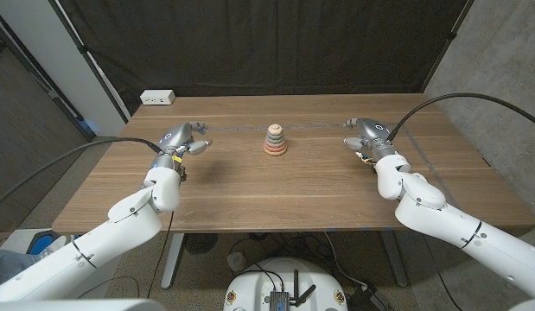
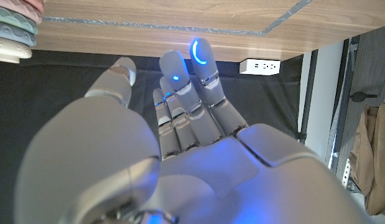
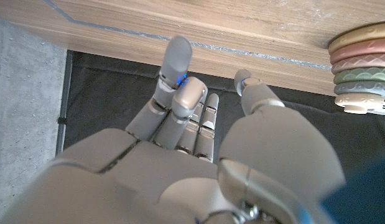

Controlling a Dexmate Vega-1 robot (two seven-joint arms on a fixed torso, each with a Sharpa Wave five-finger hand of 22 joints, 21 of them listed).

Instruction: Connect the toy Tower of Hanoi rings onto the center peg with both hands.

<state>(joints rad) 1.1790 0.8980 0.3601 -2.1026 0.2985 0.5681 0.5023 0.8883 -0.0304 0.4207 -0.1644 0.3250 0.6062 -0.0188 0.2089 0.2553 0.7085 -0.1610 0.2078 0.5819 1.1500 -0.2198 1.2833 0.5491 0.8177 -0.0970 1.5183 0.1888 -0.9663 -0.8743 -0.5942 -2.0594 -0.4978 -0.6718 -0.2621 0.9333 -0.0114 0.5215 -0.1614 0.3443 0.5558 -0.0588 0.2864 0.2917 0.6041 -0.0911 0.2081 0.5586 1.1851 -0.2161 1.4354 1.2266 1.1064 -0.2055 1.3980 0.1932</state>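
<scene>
Fingers [image 2: 201, 62] apart above wooden table [image 1: 276, 186], black curtain [image 1: 258, 43].

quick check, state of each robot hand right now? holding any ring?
Left robot hand: open, holding nothing, well clear of the ring stack.
Right robot hand: open, holding nothing, also apart from the stack.

Wood table [image 1: 250, 186], black curtain [image 1: 267, 43] behind, concrete wall [image 1: 500, 60] rt.

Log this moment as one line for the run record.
left hand: empty, above table, left of stack | right hand: empty, above table, right of stack | ring stack: stacked at table centre, untouched | white power strip: far left edge
</scene>
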